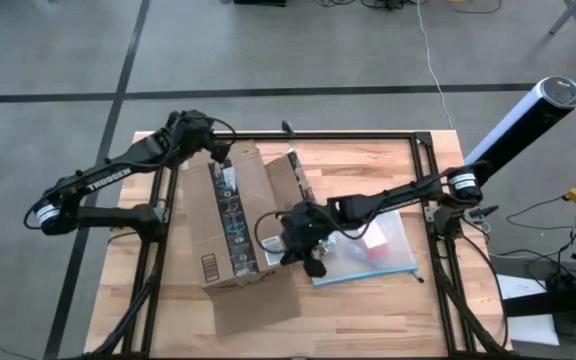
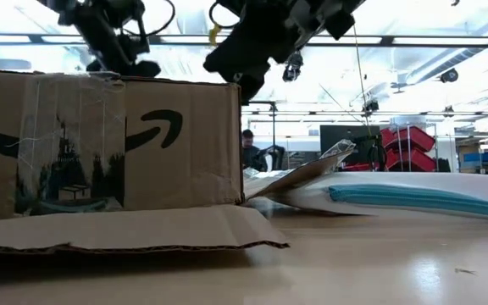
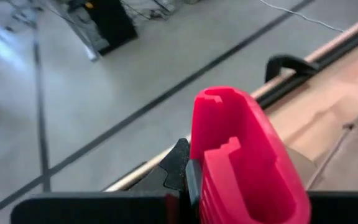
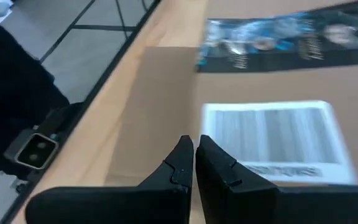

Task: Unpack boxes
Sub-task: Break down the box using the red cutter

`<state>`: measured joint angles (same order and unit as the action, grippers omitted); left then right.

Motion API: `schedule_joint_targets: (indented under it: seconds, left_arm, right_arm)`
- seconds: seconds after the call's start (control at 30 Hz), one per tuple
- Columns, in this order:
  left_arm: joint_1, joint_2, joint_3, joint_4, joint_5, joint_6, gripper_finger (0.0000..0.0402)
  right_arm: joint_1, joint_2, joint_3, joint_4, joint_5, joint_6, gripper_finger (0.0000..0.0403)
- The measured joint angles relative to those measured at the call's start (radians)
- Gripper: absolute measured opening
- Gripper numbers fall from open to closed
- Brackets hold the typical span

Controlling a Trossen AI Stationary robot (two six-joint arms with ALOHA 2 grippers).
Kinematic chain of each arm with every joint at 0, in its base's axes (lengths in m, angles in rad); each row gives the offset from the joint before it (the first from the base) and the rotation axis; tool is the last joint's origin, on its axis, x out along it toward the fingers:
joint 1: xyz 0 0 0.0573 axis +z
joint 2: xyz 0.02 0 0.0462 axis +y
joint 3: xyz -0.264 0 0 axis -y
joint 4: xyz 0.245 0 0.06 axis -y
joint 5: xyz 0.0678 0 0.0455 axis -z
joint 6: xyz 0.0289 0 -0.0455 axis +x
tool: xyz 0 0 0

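**Box lay mid-table between two arms**

The cardboard box (image 1: 230, 225) lay near the table's (image 1: 368, 310) middle, flaps splayed. The left gripper (image 1: 215, 150) clamped a red tool (image 3: 241, 162) at its far end; the right gripper (image 4: 194, 163), fingers pressed together, hovered over its label (image 4: 275, 140).

Clutter sitting on and beyond the wooden table (image 1: 388, 300)

A clear pouch with a blue zipper edge (image 1: 368, 252) is lying right of centre; a person (image 2: 248, 149) is sitting mid-frame, and red bins (image 2: 407, 149) are standing at right.

grey taped floor (image 1: 268, 50), red bins (image 2: 409, 144)
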<state>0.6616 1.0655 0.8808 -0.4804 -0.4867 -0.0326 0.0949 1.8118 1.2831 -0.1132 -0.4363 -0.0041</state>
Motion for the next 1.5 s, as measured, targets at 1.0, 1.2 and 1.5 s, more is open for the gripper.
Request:
schedule_joint_targets:
  seconds: [1.0, 1.2, 1.5]
  left_arm:
    - [0.047, -0.032, -0.064, -0.086, 0.347, -0.042, 0.0032]
    - [0.047, -0.026, -0.064, -0.086, 0.346, -0.035, 0.0032]
    - [0.047, -0.026, -0.064, -0.088, 0.343, -0.032, 0.0032]
  right_arm:
    - [0.016, -0.103, 0.001, -0.145, 0.275, 0.077, 0.0000]
    - [0.093, -0.098, 0.002, -0.179, 0.172, 0.041, 0.0000]
    - [0.134, 0.030, 0.002, -0.225, 0.265, 0.091, 0.0000]
